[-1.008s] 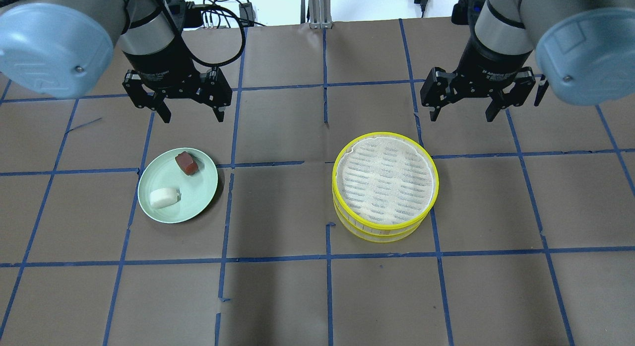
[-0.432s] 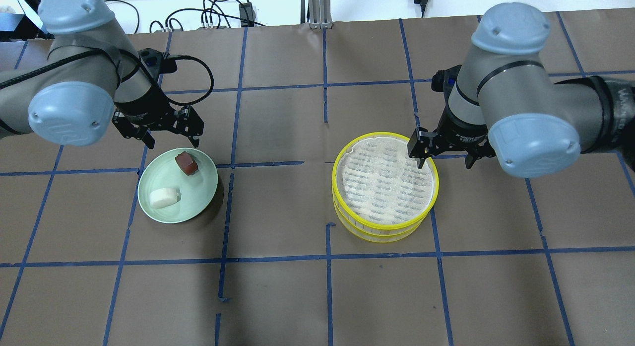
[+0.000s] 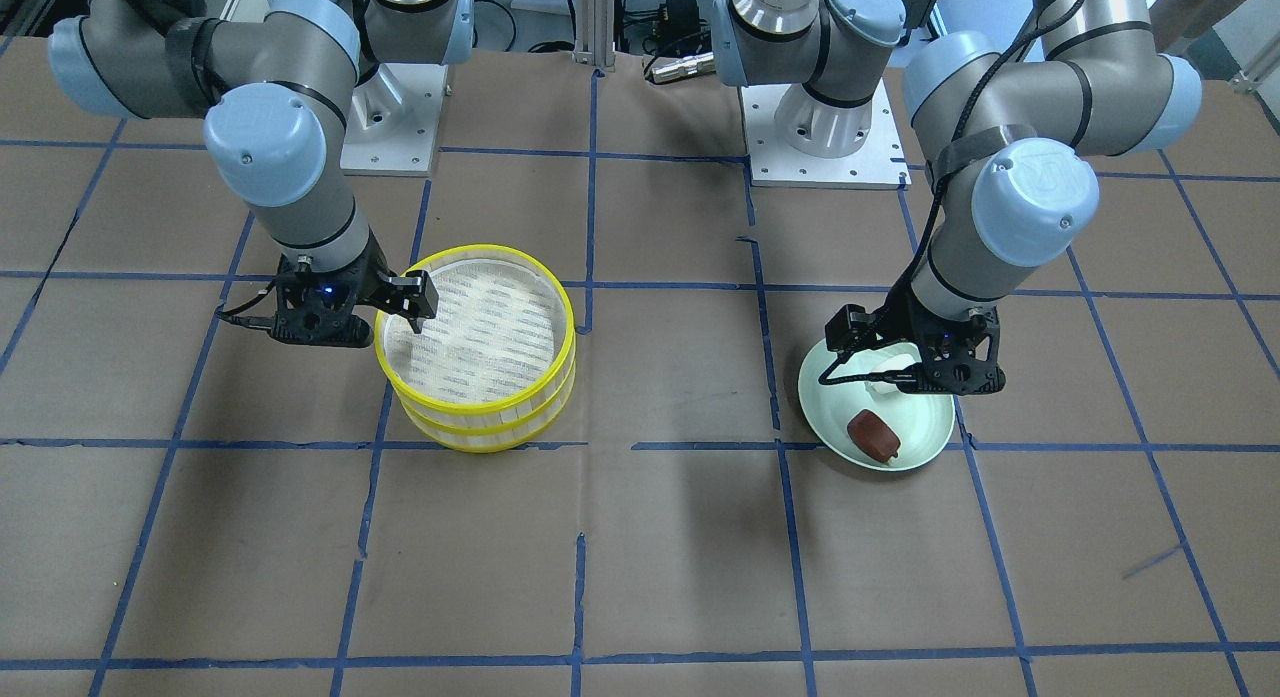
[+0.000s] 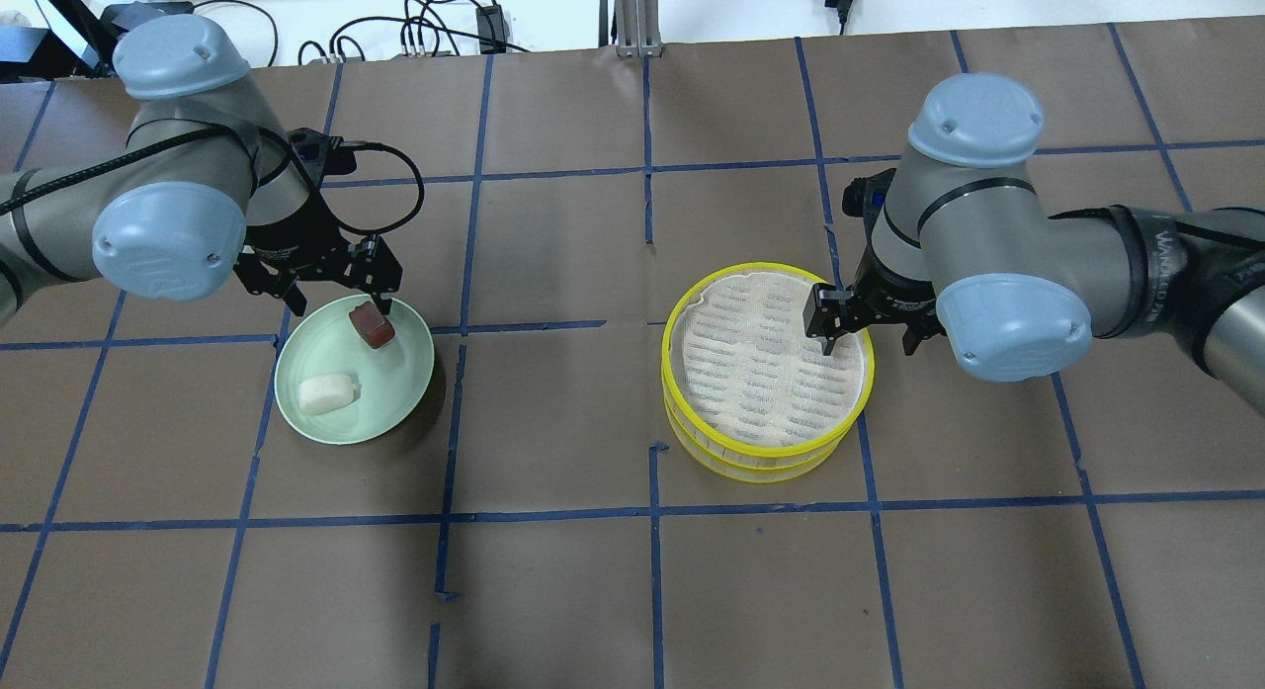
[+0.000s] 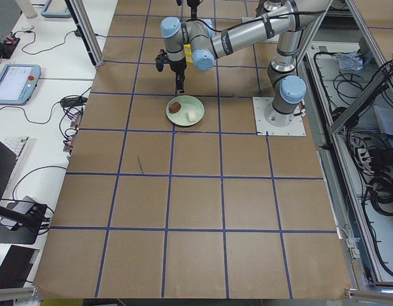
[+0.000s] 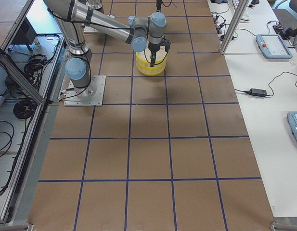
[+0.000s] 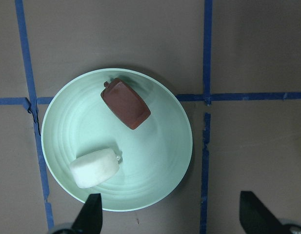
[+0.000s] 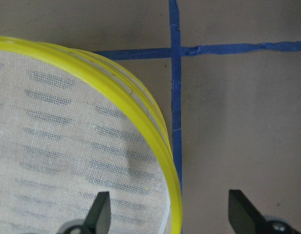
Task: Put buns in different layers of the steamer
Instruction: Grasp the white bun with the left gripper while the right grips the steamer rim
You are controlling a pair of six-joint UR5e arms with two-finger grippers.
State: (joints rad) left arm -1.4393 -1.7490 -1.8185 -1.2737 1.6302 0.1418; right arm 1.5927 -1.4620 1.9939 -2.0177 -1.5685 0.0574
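Plate [image 4: 397, 397] left, upper layer [image 4: 761, 373] right, well apart on table [image 4: 553, 590].
Upper layer sat on lower layer [image 4: 756, 472]; near bun [image 4: 326, 393] and far bun [image 4: 372, 325] lay apart on plate.

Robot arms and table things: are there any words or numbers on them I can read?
"WAN": on the black sleeve of the right arm; the letters after it are too blurred to read.
Small white print above the right gripper: too small to read.
No writing on the white bun, reddish-brown bun, plate or steamer trays.
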